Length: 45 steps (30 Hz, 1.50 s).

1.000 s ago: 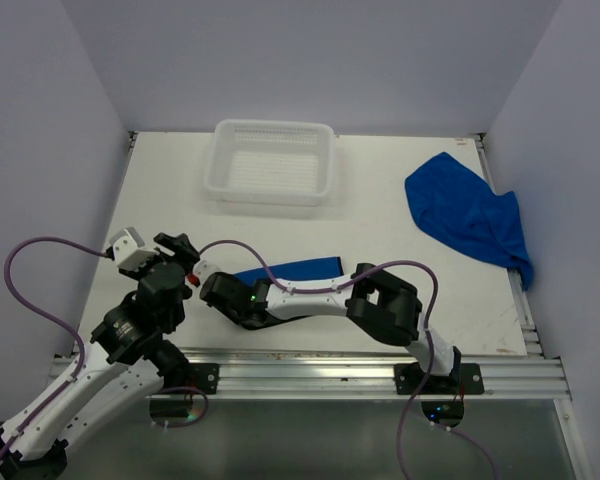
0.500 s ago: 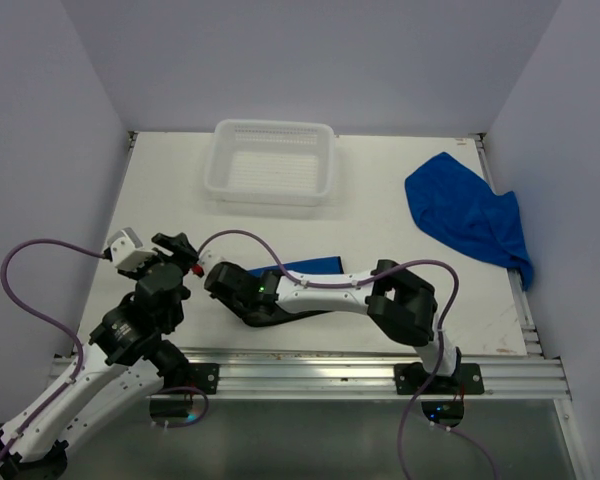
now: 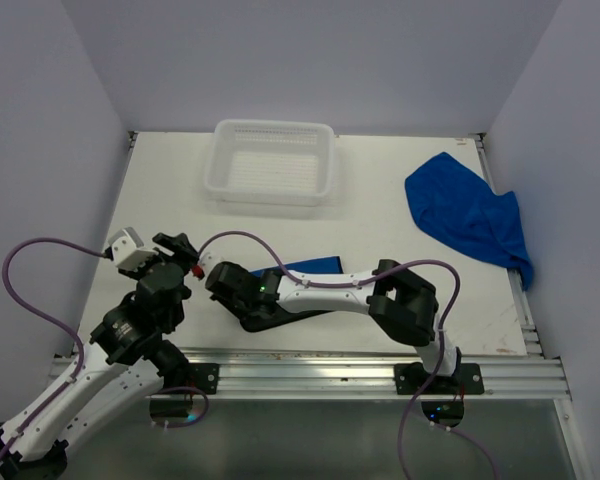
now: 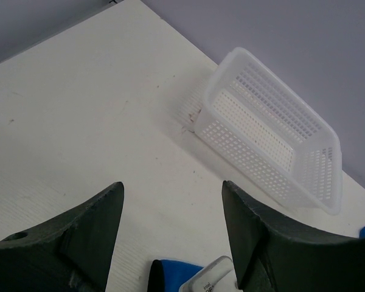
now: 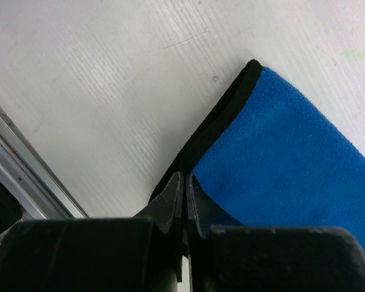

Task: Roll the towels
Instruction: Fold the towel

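One royal-blue towel (image 3: pixel 315 265) lies folded flat near the front of the table, mostly hidden under my right arm. In the right wrist view its dark-edged corner (image 5: pixel 292 158) sits just ahead of my right gripper (image 5: pixel 186 176), whose fingers are pressed together at the cloth's left edge; no cloth shows between them. From above, that right gripper (image 3: pixel 223 283) is at the towel's left end. A second towel (image 3: pixel 470 215) lies crumpled at the right edge. My left gripper (image 4: pixel 172 185) hangs open and empty just left of the folded towel (image 4: pixel 170 274); it is also seen from above (image 3: pixel 185 255).
A white perforated basket (image 3: pixel 272 185) stands empty at the back centre, also seen in the left wrist view (image 4: pixel 243 146). Purple cables loop over both arms. A metal rail (image 3: pixel 360 365) runs along the near edge. Walls close in the table on three sides.
My right arm has shifted a little, its elbow moving right, and now covers less of the folded towel's near edge. Its jaws have closed fully. The left arm has barely moved.
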Tool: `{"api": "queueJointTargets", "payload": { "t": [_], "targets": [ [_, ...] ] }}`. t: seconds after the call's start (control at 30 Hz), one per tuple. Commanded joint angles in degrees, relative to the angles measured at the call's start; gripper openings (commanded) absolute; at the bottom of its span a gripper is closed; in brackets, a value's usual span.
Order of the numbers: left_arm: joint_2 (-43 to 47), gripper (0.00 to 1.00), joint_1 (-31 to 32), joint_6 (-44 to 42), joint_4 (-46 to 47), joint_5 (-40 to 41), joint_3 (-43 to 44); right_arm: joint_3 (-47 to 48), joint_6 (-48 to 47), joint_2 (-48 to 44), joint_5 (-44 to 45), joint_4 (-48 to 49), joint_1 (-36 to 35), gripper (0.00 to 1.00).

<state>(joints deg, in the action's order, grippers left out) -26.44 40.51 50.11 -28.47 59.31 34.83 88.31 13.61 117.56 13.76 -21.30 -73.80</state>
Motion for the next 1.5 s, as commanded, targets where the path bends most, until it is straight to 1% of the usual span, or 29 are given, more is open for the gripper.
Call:
{"api": "queueJointTargets", "payload": {
  "t": [0.0, 0.3, 0.47, 0.73, 0.97, 1.2, 1.3, 1.43, 1.47],
  "targets": [
    [-0.6, 0.70, -0.2, 0.0, 0.7, 1.0, 0.3, 0.6, -1.0, -4.1, -1.5, -2.0, 0.1, 0.00],
    [-0.8, 0.70, -0.2, -0.3, 1.0, 0.7, 0.3, 1.9, -2.6, -6.8, 0.1, -8.8, 0.1, 0.00],
    [-0.9, 0.70, -0.1, -0.4, 0.9, 0.8, 0.3, 2.3, -3.1, -8.0, -0.7, -10.3, 0.1, 0.00],
    [-1.3, 0.70, -0.2, -0.4, 1.0, 0.4, 0.2, 2.5, -4.0, -8.9, -6.5, -13.2, 0.0, 0.00],
    [-1.7, 0.70, -0.2, -0.5, 1.1, 0.0, 0.3, -1.4, -2.1, -8.7, -10.1, -12.2, 0.0, 0.00],
    [-2.0, 0.70, -0.2, -0.5, 1.1, 0.0, 0.4, -5.8, -1.0, -9.5, -11.7, -11.2, -0.4, 0.00],
    [-2.2, 0.70, -0.2, -0.6, 1.2, -0.2, 0.5, -8.0, -0.3, -9.7, -13.4, -10.2, -0.6, 0.00],
    [-2.7, 0.70, -0.2, -0.8, 1.3, -0.3, 0.8, -9.8, 0.4, -9.4, -13.5, -8.7, -0.9, 0.00],
    [-2.8, 0.70, -0.2, -0.8, 1.3, -0.4, 0.9, -10.3, 0.7, -9.2, -14.8, -7.9, -1.2, 0.00]
  ]
}}
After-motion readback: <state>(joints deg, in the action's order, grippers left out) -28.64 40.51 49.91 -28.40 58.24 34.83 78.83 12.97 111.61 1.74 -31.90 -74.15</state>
